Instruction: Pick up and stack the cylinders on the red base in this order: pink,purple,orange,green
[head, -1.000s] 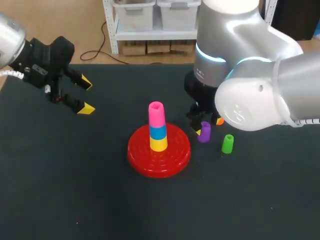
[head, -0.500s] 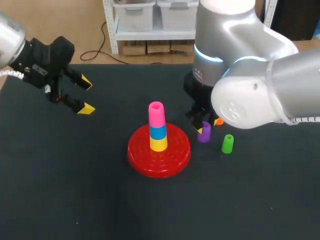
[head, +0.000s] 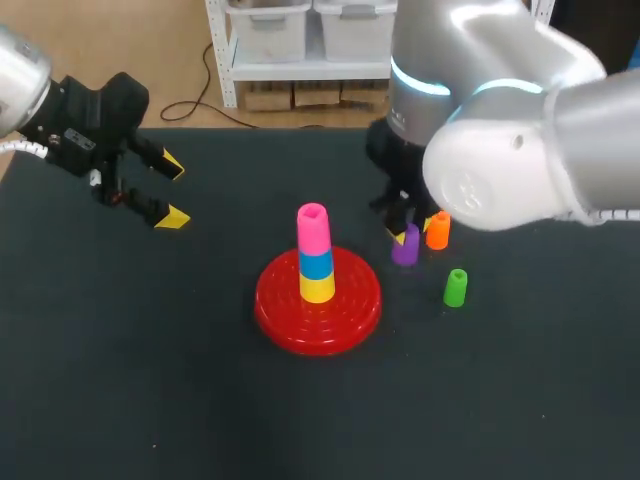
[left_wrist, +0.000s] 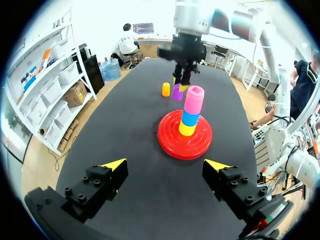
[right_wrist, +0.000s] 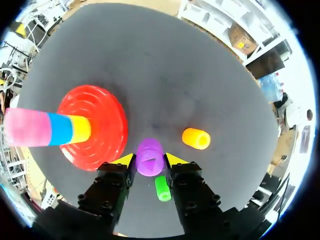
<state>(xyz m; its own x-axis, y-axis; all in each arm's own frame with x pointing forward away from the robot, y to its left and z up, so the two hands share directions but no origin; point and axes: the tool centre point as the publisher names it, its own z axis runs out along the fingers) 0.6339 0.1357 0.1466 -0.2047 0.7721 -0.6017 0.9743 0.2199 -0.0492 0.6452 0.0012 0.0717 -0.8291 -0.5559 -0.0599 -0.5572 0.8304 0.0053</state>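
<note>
— Status of the right hand (right_wrist: 149, 160)?
— Clamped on the purple cylinder (head: 405, 246), seemingly clear of the counter (head: 150, 380), beside the orange cylinder (head: 437, 230). The left hand (head: 171, 191) has its fingers apart and is empty.
— Risk?
— An off-centre descent onto the pink cylinder (head: 313, 228) could topple the stack on the red base (head: 355, 310).

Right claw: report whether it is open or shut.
Shut: the right claw grips the purple cylinder, a yellow tip against each side.
</note>
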